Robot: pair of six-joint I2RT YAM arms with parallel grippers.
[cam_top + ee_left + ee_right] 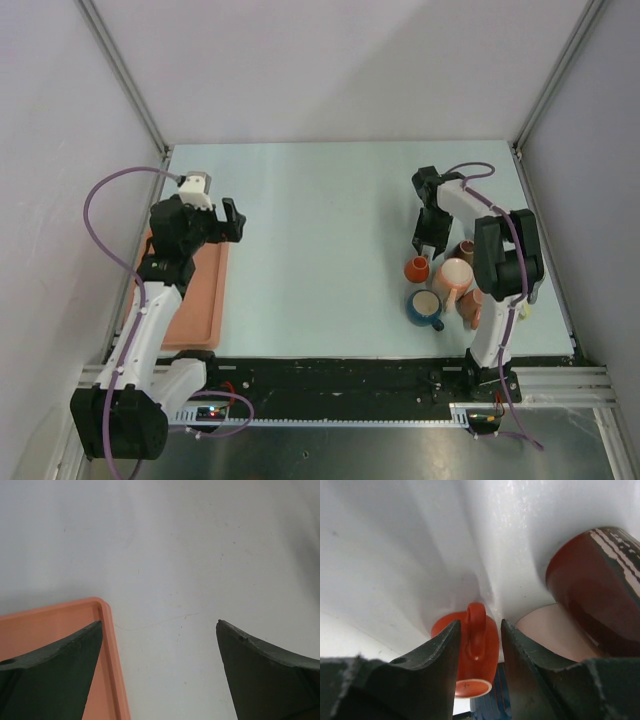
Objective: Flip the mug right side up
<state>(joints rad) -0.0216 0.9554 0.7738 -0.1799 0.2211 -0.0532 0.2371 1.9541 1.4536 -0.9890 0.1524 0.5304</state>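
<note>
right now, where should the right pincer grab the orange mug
Take the mug by the handle, along the right pincer's present line. The loop faces the pincer, edge-on between its open fingers and thin enough to clamp. Other mugs crowd the body.

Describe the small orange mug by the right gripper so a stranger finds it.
On the table's right side, a cluster of mugs sits beside the right arm. The orange mug is at the cluster's left edge, under the right gripper. It is the smallest, bright orange, next to a peach mug and a blue mug.
</note>
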